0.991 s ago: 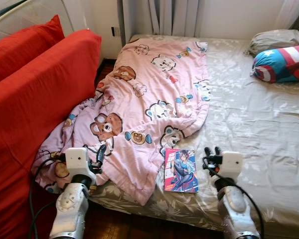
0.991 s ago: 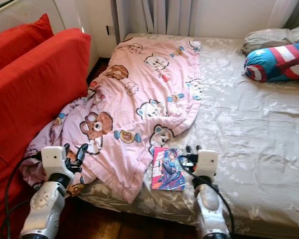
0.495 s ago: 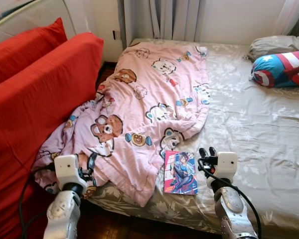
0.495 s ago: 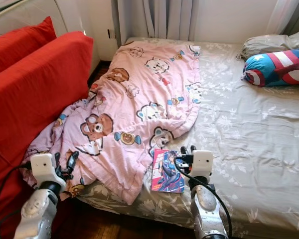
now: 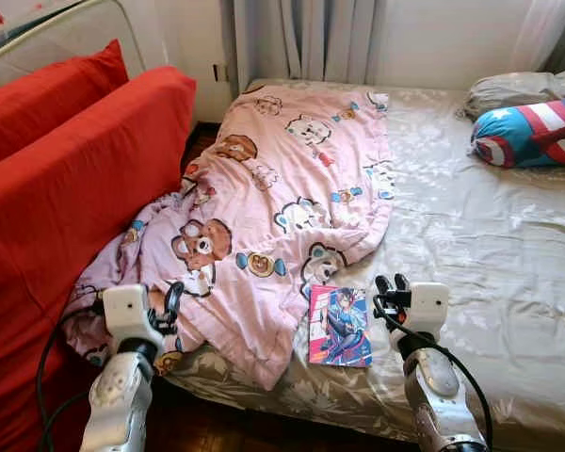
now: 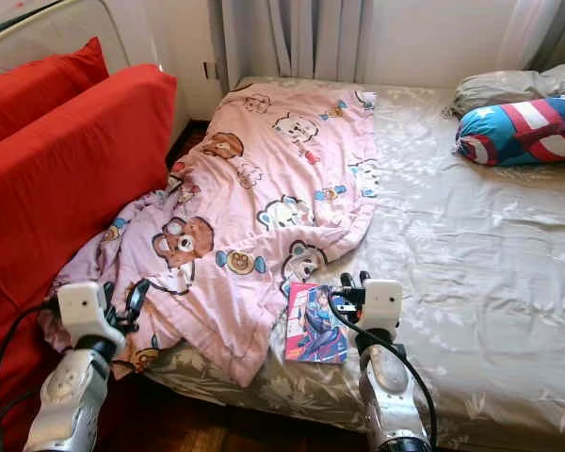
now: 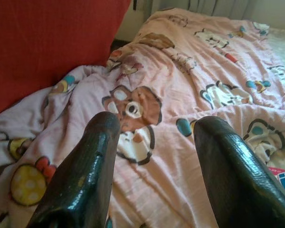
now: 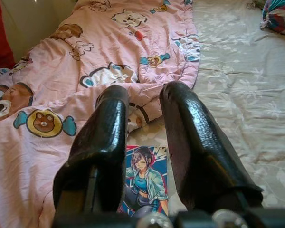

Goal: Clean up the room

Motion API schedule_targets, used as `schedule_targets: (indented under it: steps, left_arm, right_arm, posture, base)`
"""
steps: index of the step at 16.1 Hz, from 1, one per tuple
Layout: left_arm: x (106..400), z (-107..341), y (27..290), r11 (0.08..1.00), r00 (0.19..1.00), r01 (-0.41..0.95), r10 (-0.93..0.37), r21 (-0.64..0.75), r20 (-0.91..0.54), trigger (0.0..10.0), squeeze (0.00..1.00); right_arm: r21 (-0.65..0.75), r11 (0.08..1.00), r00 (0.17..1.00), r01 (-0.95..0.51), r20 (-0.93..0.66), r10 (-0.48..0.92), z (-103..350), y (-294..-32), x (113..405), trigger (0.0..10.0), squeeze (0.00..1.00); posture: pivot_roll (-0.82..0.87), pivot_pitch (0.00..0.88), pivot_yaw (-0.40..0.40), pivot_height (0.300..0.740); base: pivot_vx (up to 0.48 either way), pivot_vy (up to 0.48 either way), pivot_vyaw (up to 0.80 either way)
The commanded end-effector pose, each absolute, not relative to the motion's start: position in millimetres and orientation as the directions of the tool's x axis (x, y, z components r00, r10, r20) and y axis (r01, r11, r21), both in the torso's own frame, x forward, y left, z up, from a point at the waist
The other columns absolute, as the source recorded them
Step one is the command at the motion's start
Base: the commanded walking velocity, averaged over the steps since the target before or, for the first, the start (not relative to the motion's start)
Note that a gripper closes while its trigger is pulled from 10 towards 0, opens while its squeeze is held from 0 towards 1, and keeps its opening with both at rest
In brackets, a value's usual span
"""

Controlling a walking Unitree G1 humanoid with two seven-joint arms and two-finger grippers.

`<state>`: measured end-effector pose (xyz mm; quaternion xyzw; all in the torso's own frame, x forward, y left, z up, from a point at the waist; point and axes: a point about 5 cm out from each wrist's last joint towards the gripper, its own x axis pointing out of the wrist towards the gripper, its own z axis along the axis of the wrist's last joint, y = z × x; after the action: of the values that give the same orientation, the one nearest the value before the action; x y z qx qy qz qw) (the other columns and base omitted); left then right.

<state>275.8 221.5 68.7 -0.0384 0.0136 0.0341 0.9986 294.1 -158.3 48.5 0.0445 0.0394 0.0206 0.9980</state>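
Head views: a pink blanket [image 5: 282, 207] sprawls over the bed's [image 5: 471, 245] left half, a comic book [image 5: 340, 325] beside its near edge.

Left wrist: the left end effector [image 7: 154, 142], fingers apart and empty, hovers over the blanket.

Right wrist: the right end effector [image 8: 145, 102], parted, empty, hangs above the book.

The blanket [image 5: 282, 188] is done in pink with cartoon bears, the bedsheet [image 5: 471, 235] in beige with a floral print, the cushions [image 5: 66, 179] in plain red, the pillow [image 5: 532, 127] in blue-red-white stripes.
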Motion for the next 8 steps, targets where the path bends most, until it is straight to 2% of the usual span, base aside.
schedule_targets:
  steps: [1, 4, 8]
  left_arm:
    - [274.4, 70.2, 224.4, 0.994, 0.997, -0.079, 0.077, -0.08, -0.032, 10.0, 0.0]
    - [275.3, 70.7, 223.5, 0.994, 0.997, -0.078, 0.075, -0.079, -0.035, 10.0, 0.0]
    - [277.3, 71.2, 220.2, 0.995, 0.997, -0.068, 0.065, -0.072, -0.033, 10.0, 0.0]
  right_arm:
    - [0.095, 0.995, 0.995, -0.035, -0.085, 0.043, 49.4, -157.6, 295.9, 10.0, 0.0]
    - [0.089, 0.995, 0.993, -0.037, -0.105, 0.046, 47.6, -156.8, 297.6, 10.0, 0.0]
    - [0.1, 0.994, 0.996, -0.036, -0.074, 0.044, 51.5, -155.7, 298.1, 10.0, 0.0]
  posture:
    - [-0.02, 0.126, 0.008, 0.71]
    - [-0.02, 0.135, 0.009, 0.69]
    - [-0.02, 0.138, 0.01, 0.69]
  base:
    - [0.0, 0.0, 0.0]
    - [0.0, 0.0, 0.0]
    - [0.0, 0.0, 0.0]
